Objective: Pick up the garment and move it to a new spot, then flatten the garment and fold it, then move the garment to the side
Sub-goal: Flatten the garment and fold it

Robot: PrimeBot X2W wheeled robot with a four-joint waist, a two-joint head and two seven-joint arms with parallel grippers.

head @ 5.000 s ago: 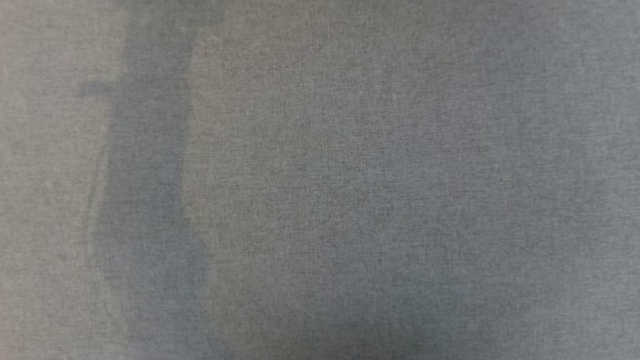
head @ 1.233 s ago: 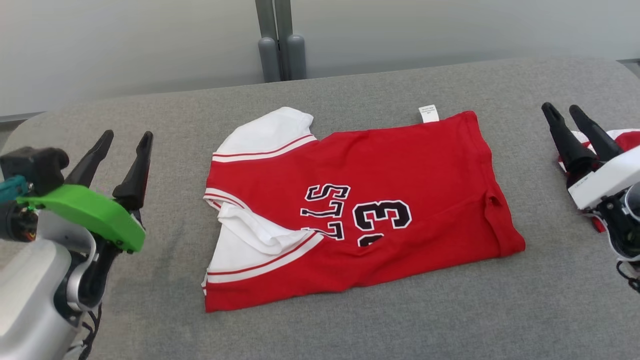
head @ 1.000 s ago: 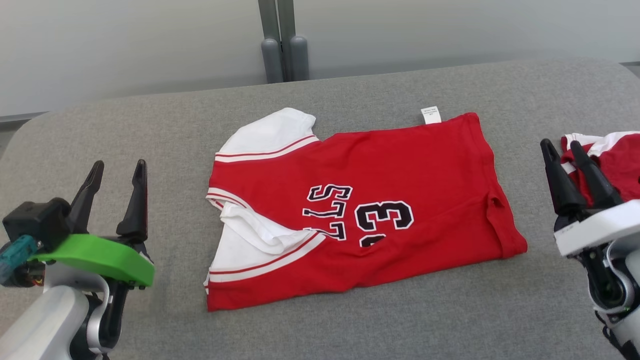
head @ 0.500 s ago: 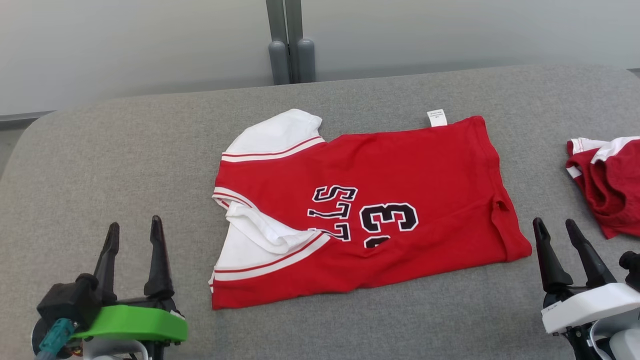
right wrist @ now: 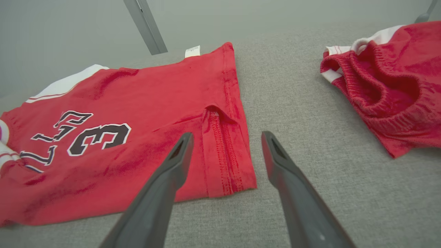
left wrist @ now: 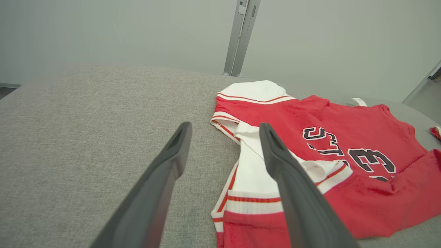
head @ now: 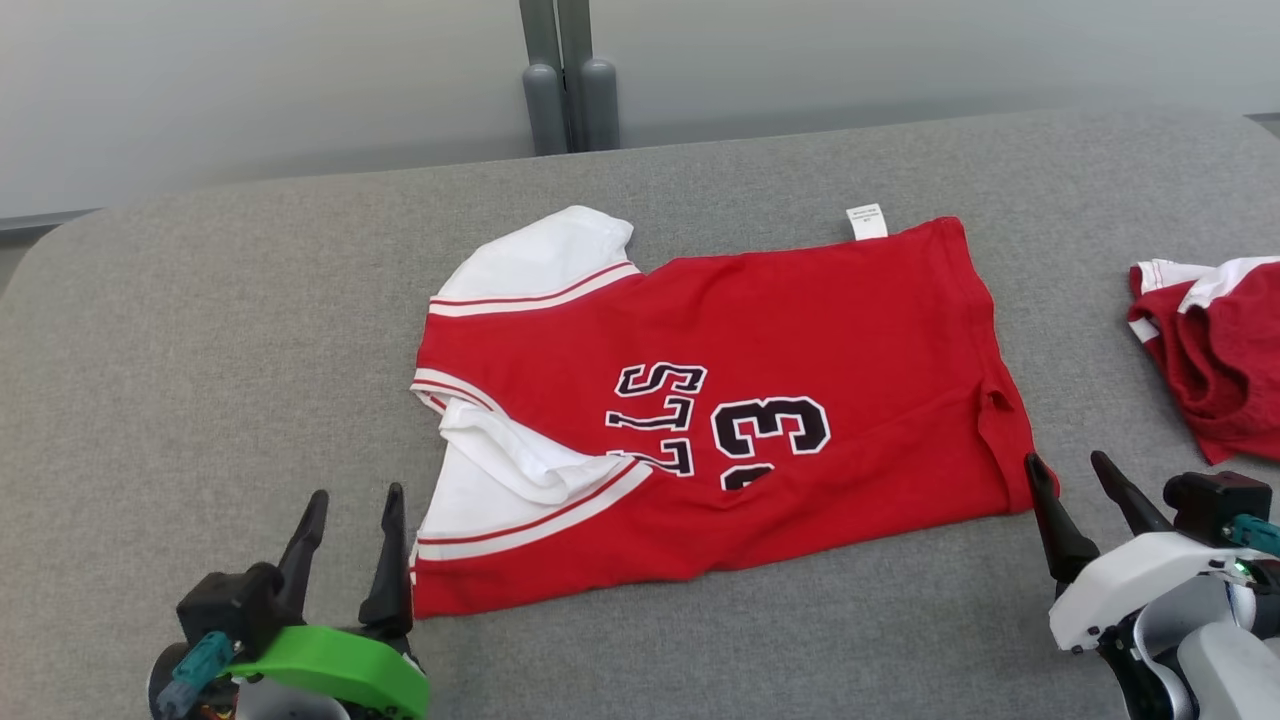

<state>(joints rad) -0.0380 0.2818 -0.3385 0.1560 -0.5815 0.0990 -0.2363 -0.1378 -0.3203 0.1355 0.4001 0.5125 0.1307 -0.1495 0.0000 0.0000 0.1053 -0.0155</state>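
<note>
The garment (head: 760,330) is a red jersey with white sleeves and a black "33". It lies flat on the grey padded table (head: 200,330), doubled lengthwise, sleeves to the left and hem to the right. My left gripper (head: 357,495) stands open just left of its near left corner. In the left wrist view, the left gripper (left wrist: 225,125) points at the white sleeve on the garment (left wrist: 330,113). My right gripper (head: 1064,462) is open at the near right hem corner. The right wrist view has that corner of the garment (right wrist: 155,93) between the right gripper (right wrist: 227,135) fingers. Neither gripper holds anything.
A second crumpled red piece with white trim (head: 1215,350) lies at the table's right edge; it shows as a ribbed red heap (right wrist: 389,86) in the right wrist view. A grey post (head: 560,80) stands behind the table against a pale wall. Bare table spreads to the left.
Over the last second both open grippers have come down and inward from the table's far sides to the garment's near corners. The garment has not moved. Five seconds ago only grey fabric showed.
</note>
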